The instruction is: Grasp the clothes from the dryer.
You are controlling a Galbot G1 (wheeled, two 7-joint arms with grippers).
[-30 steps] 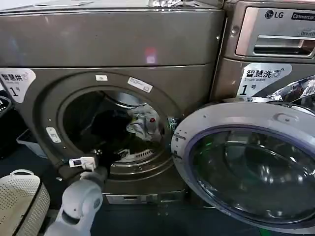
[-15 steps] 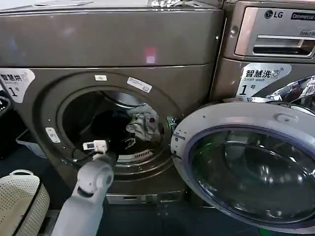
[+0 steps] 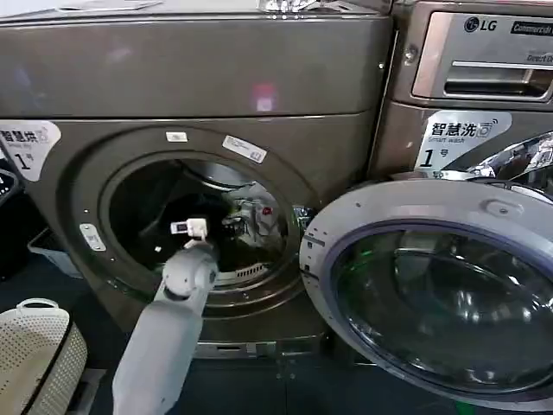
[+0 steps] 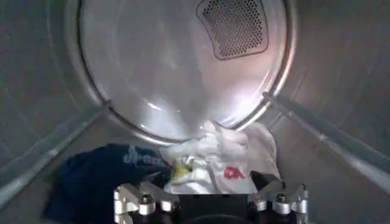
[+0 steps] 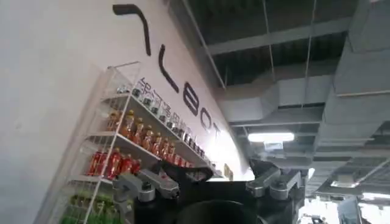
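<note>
The dryer [image 3: 207, 78] stands in front of me with its round porthole open. My left arm reaches through the porthole, and the left gripper [image 3: 227, 223] is inside the drum, close to the clothes [image 3: 257, 216]. From the left wrist, a whitish-grey garment [image 4: 225, 146] with a small red mark lies on the drum floor. A yellow-green piece [image 4: 181, 170] is tucked into it and a dark navy one [image 4: 97, 176] lies beside it. The left gripper [image 4: 210, 181] is open, its jaws on either side of the near edge of the whitish garment. The right gripper [image 5: 230, 170] points up at a ceiling, open and holding nothing.
The dryer's round glass door [image 3: 432, 294] hangs open on the right, in front of the LG machine [image 3: 484, 69]. A white perforated basket [image 3: 34, 354] sits on the floor at lower left. Raised ribs [image 4: 323, 131] run along the drum wall, and a perforated vent [image 4: 234, 27] is at the back.
My left arm has pushed forward and right into the drum, bringing the gripper up to the clothes.
</note>
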